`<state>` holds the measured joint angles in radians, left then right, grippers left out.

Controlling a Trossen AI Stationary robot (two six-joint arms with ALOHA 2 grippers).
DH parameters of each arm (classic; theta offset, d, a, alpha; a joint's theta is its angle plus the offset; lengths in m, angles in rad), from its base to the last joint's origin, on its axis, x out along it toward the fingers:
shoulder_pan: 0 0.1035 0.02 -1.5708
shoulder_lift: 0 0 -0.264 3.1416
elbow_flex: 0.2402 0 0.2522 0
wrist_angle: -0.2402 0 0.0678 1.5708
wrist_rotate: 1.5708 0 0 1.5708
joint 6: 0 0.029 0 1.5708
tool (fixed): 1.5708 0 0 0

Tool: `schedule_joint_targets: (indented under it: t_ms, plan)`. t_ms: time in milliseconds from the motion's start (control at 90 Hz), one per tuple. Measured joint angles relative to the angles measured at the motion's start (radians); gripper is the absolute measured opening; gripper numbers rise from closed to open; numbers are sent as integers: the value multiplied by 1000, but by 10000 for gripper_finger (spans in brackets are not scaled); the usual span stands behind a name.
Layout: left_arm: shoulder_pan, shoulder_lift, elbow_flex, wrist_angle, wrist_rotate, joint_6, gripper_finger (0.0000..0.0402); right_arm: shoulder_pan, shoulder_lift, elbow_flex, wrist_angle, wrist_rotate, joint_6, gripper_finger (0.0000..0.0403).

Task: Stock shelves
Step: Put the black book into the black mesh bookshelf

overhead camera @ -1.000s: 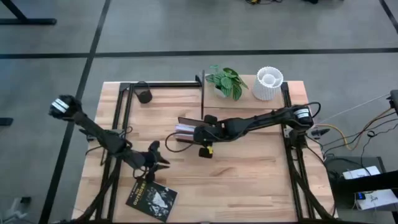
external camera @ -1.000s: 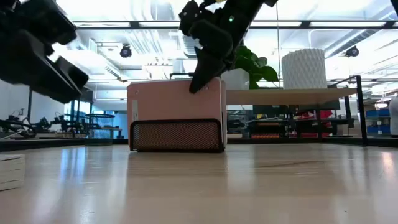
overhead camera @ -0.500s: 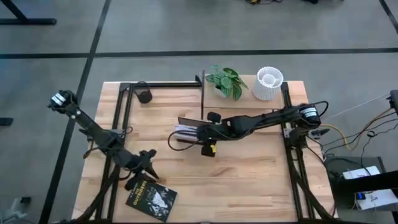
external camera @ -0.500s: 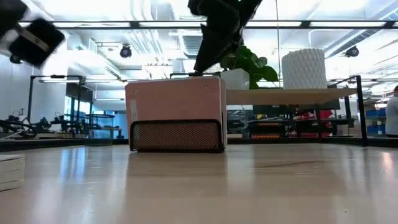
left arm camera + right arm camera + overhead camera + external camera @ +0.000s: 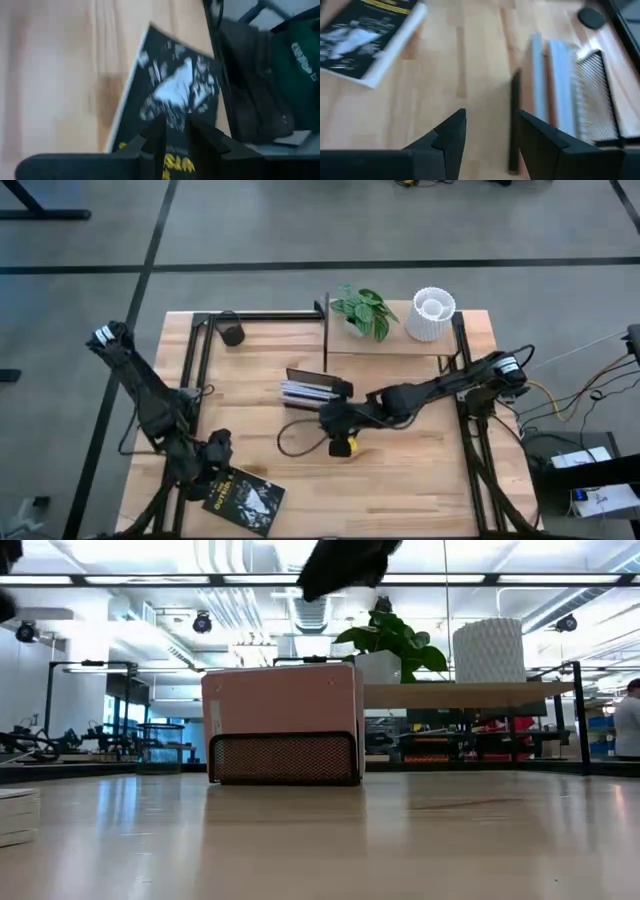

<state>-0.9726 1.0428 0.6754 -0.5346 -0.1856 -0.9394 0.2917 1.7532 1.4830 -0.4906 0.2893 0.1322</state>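
Observation:
A black book (image 5: 245,500) lies flat near the table's near left corner. My left gripper (image 5: 215,455) hovers just over its far left edge; in the wrist view its fingers (image 5: 175,132) stand a narrow gap apart above the cover (image 5: 175,90). A dark mesh rack (image 5: 305,390) mid-table holds upright books, the pink one (image 5: 280,700) facing the low camera. My right gripper (image 5: 335,423) hangs open (image 5: 487,135) above the table, just near of the rack (image 5: 595,95). The shelves (image 5: 390,345) stand at the far right.
A potted plant (image 5: 365,310) and a white ribbed pot (image 5: 433,315) stand on the shelf board (image 5: 460,693). A small dark round object (image 5: 232,333) sits at the far left. A black cable (image 5: 290,442) loops from the right arm above the table near the right gripper. Bare wood lies at the near right.
My right gripper has risen from the top of the pink book and drawn back toward the near edge; the book stays upright in the rack. My left gripper has moved toward the near left corner and up, over the black book's far left edge.

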Motion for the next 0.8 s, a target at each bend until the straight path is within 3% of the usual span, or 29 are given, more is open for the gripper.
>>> schedule_joint_targets:
  t_ms: [211,422,578,700,800]
  plan:
    - [-67,89,-7,10,16,-153,58,82,1,0,64,-1,-2,129]
    - [-82,221,-24,48,20,-99,58,99,1,0,80,0,-2,109]
    - [-77,311,-52,175,17,-94,58,97,2,0,127,0,14,92]
    - [-77,383,-61,280,-40,-112,58,123,14,-7,228,3,28,76]
    - [-75,439,-59,355,-144,-132,58,163,49,-11,299,-9,15,61]
